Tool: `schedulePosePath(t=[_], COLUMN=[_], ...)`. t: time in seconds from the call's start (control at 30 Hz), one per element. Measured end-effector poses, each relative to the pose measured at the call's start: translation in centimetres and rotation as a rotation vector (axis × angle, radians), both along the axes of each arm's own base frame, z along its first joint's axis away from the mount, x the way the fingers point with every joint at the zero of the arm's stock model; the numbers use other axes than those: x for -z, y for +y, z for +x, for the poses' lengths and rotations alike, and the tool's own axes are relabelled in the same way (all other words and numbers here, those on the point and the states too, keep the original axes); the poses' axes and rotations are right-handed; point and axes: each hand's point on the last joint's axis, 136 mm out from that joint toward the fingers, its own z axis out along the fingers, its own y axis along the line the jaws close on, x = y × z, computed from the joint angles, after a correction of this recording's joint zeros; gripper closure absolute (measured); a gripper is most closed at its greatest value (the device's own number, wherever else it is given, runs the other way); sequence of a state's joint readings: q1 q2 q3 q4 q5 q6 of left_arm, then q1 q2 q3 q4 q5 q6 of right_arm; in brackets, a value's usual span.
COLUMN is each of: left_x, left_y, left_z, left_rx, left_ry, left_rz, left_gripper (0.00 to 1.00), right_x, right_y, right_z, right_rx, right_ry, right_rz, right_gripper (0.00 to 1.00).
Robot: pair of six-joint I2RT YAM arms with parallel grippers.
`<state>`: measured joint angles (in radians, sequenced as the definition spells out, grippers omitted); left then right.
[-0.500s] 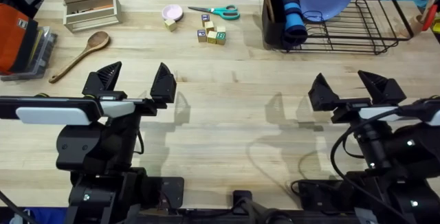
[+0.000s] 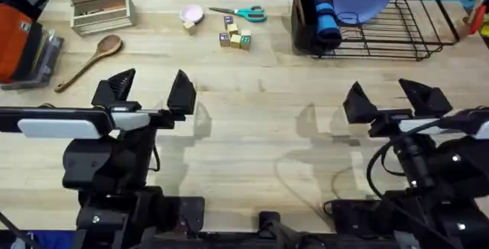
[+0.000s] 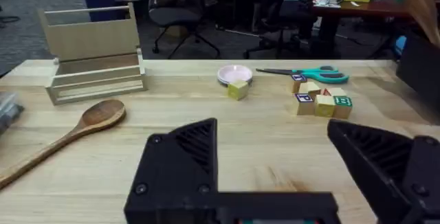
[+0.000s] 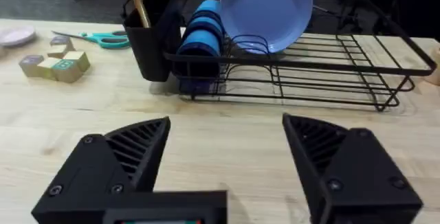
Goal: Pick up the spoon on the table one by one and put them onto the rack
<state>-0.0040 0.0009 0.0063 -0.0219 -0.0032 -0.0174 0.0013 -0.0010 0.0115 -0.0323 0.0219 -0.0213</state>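
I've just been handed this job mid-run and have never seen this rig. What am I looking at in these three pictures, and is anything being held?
Two robot arms sit at a wooden table. The overhead view looks down from above their bases: the left gripper is at lower left, the right gripper at lower right. The other two pictures come from cameras on each wrist, with that arm's own black fingers at the bottom. Both grippers are open and hold nothing. A wooden spoon lies on the table ahead of the left arm, near a beige holder. Scissors and small blocks lie mid-table. The black wire rack, holding a purple plate, stands ahead of the right arm.
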Motion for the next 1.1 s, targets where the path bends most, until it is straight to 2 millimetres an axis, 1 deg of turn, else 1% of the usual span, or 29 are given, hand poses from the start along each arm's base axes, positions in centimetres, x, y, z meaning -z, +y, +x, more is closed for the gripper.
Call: schedulePosePath(t=[0.07, 0.13, 0.17, 0.2, 0.23, 0.3, 0.43, 0.5, 0.6, 0.73, 0.83, 0.9, 1.0, 1.1], left_x=[0.3, 1.4, 1.7, 1.8, 1.4, 0.1, -3.5, -5.5, -7.8, -10.9, -13.0, -13.9, -14.9, -15.2], left_y=[0.0, 0.0, 0.0, 0.0, 0.0, 0.0, 0.0, 0.0, 0.0, 0.0, 0.0, 0.0, 0.0, 0.0], left_z=[0.0, -0.1, -0.4, -0.7, -1.3, -1.7, -2.0, -1.8, -1.0, 1.2, 3.0, 4.0, 5.3, 6.7], left_rx=[0.0, 0.0, 0.0, 0.0, -0.001, -0.001, -0.001, -0.002, -0.002, -0.002, -0.001, 0.002, 0.008, 0.012], left_ry=[0.014, 0.063, 0.111, 0.14, 0.209, 0.246, 0.308, 0.343, 0.408, 0.486, 0.532, 0.572, 0.634, 0.682], left_rz=[0.0, -0.001, -0.003, -0.004, -0.004, -0.005, -0.004, -0.004, -0.004, -0.003, 0.002, 0.013, 0.029, 0.038], left_gripper=[0.009, 0.009, 0.01, 0.01, 0.01, 0.01, 0.01, 0.01, 0.01, 0.01, 0.01, 0.01, 0.009, 0.008], right_x=[0.2, 0.4, 1.7, 2.1, 1.7, -0.2, -4.6, -6.2, -8.4, -11.3, -13.1, -13.9, -14.8, -15.4], right_y=[0.0, 0.0, -0.2, -0.2, -0.3, -0.3, -0.3, -0.3, -0.3, -0.3, -0.3, -0.3, -0.3, -0.3], right_z=[-0.1, -0.5, -1.6, -1.9, -2.7, -3.0, -2.9, -2.6, -1.5, 0.7, 2.3, 3.2, 4.1, 5.1], right_rx=[0.002, -0.001, 0.009, 0.01, 0.013, 0.014, 0.013, 0.013, 0.014, 0.015, 0.015, 0.015, 0.014, 0.014], right_ry=[0.022, 0.059, 0.18, 0.218, 0.307, 0.332, 0.389, 0.438, 0.503, 0.571, 0.612, 0.644, 0.69, 0.695], right_rz=[-0.002, -0.003, -0.007, -0.008, -0.01, -0.01, -0.011, -0.011, -0.011, -0.012, -0.012, -0.012, -0.012, -0.013], right_gripper=[0.009, 0.009, 0.009, 0.009, 0.009, 0.009, 0.009, 0.009, 0.009, 0.009, 0.009, 0.009, 0.008, 0.009])
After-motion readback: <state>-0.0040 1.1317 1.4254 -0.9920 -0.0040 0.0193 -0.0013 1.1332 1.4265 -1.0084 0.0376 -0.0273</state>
